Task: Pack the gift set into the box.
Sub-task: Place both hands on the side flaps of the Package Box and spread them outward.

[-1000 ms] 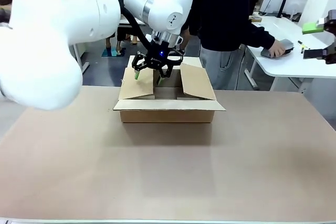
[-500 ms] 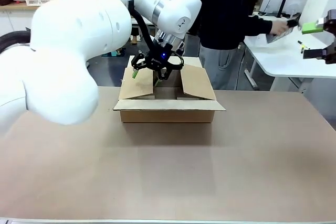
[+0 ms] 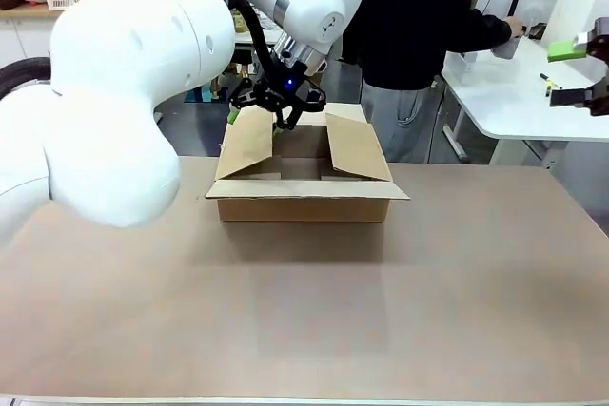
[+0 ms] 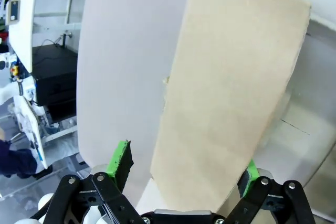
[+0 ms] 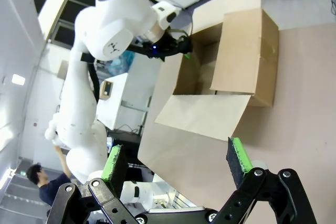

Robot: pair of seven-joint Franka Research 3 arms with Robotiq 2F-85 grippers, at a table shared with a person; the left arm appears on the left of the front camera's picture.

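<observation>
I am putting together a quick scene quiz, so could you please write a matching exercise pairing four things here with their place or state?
Things:
1. left gripper
2. right gripper
3. box
4. person's hand

Place or state:
A. on the brown table, top flaps open
B. open and empty, held up off to the robot's right
C. over the white side table
D. open, with a box flap between its fingers

Pairs: 1-D, 2-B, 3-A, 4-C
</observation>
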